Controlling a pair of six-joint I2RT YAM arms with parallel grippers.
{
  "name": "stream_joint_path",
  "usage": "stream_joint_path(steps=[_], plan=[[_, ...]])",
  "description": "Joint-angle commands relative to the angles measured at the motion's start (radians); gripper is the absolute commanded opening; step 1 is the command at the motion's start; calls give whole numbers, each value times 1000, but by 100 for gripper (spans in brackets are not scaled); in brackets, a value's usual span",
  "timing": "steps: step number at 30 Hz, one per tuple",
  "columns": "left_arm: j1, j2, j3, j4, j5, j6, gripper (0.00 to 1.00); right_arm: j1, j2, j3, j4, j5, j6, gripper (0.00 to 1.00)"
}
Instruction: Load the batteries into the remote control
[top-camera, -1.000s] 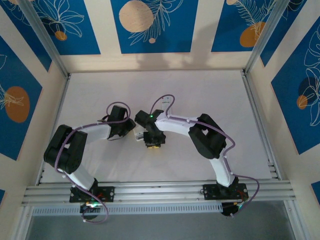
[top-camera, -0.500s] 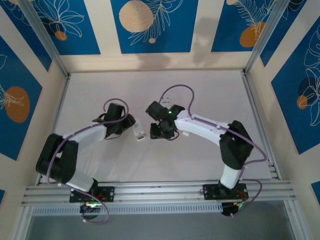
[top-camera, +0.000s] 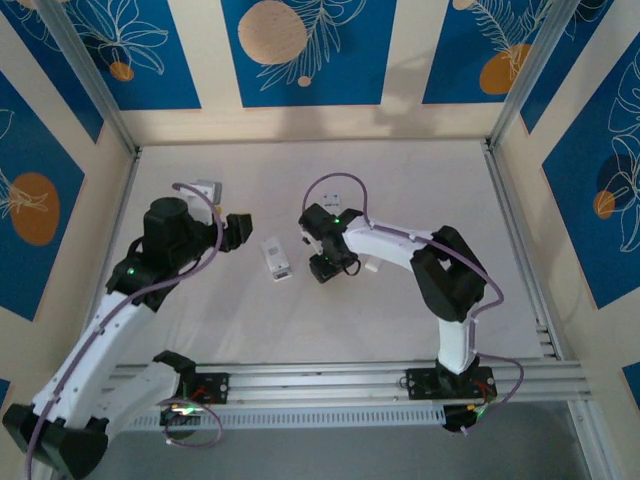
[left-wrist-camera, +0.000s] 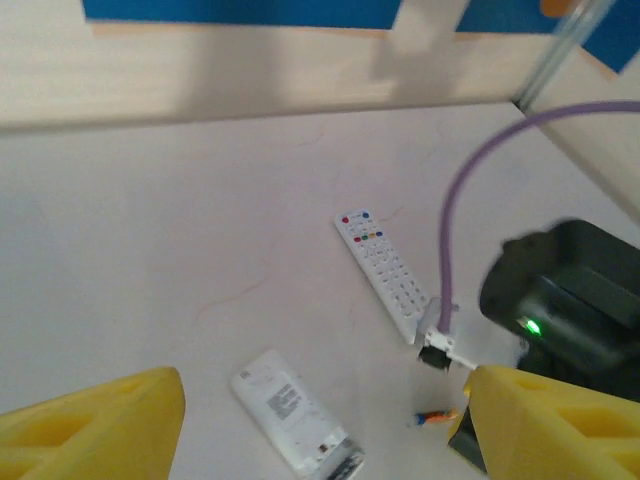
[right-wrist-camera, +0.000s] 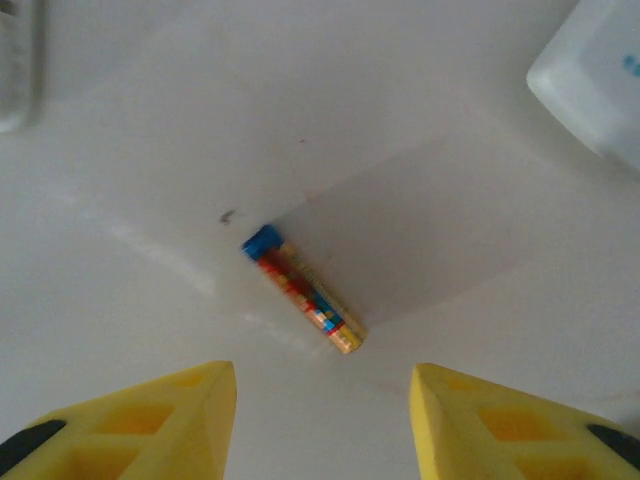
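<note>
Step in hand, by my reading: pick-up of one battery.

Right gripper (right-wrist-camera: 320, 385) is hanging low over the table (right-wrist-camera: 480, 200), yellow fingers (right-wrist-camera: 150, 415) half open, holding nothing. Small cylindrical battery (right-wrist-camera: 303, 288) with blue cap, red-and-yellow wrap and gold end is lying flat just ahead of this gripper. It is sitting in line with the gap between the fingers, skewed diagonally to them, touching neither.

Left gripper (left-wrist-camera: 325, 395) is hovering high, wide apart and empty. Below and just ahead of it a short white remote (left-wrist-camera: 295, 410) is lying back-side up; its near end looks open, but is too blurred to confirm. Further ahead a long white remote with coloured buttons (left-wrist-camera: 385, 275) is lying face up.

Next move is calling for:
- turning the right wrist so the fingers are straddling the battery across its body
- lowering to the table, then closing

Risk: the thin round battery is likely to roll if one finger arrives first.
</note>
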Motion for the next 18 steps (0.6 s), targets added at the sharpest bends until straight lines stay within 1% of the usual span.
stream_joint_path(steps=[1,3,7,11,14,16,18], plan=[[-6,-29,-57,-34,37,269,76,-21,21,47,-22,-24,-79,49],[-4,-44,-115,28,40,289,77,-23,33,60,-27,-45,-75,48],[-4,-48,-206,146,36,268,80,-18,54,75,-31,-61,-64,45],[-1,-59,-216,132,17,293,83,-18,74,80,-37,-68,-56,41],[-1,-83,-236,123,-2,302,84,-25,45,68,-32,-81,-32,39],[-1,-96,-241,117,-29,303,85,-35,-6,55,-16,-110,12,39],[-1,-105,-245,118,-57,302,87,-44,-61,55,0,-124,106,42]])
